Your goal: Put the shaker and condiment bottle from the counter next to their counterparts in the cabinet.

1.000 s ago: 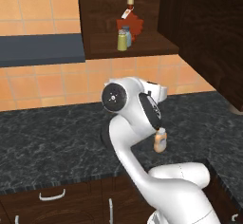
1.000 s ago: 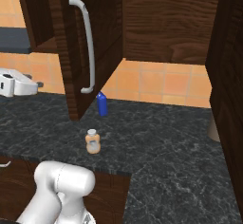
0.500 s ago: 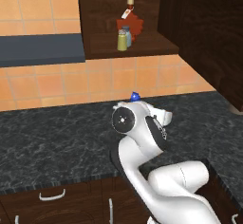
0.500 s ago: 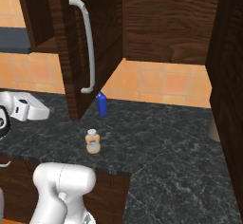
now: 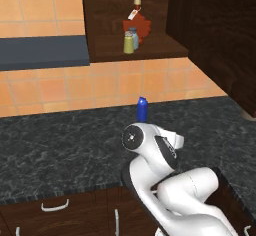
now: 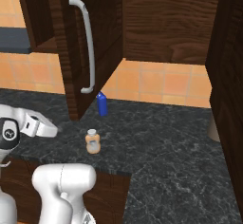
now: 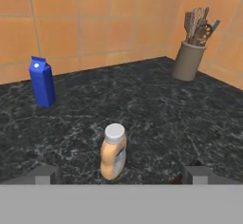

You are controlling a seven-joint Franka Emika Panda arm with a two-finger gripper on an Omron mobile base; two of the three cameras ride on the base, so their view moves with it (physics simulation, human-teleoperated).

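gripper point(image 7: 118, 173) spread wide, fingertips still short of upright condiment bottle point(image 7: 113, 152) on counter point(image 7: 156, 109).

Counter point(image 7: 156, 104) bears condiment bottle point(image 7: 113, 153), blue bottle point(image 7: 42, 82), utensil crock point(image 7: 188, 60).

Open cabinet point(image 5: 150, 55) shelf holds yellow-green shaker point(image 5: 128, 43) just beside grey-blue shaker point(image 5: 134, 37), red leaf-shaped bottle point(image 5: 138, 26) behind them; blue bottle point(image 5: 142, 109) upright on the dark counter point(image 5: 55, 145), behind the white arm point(image 5: 155, 155).
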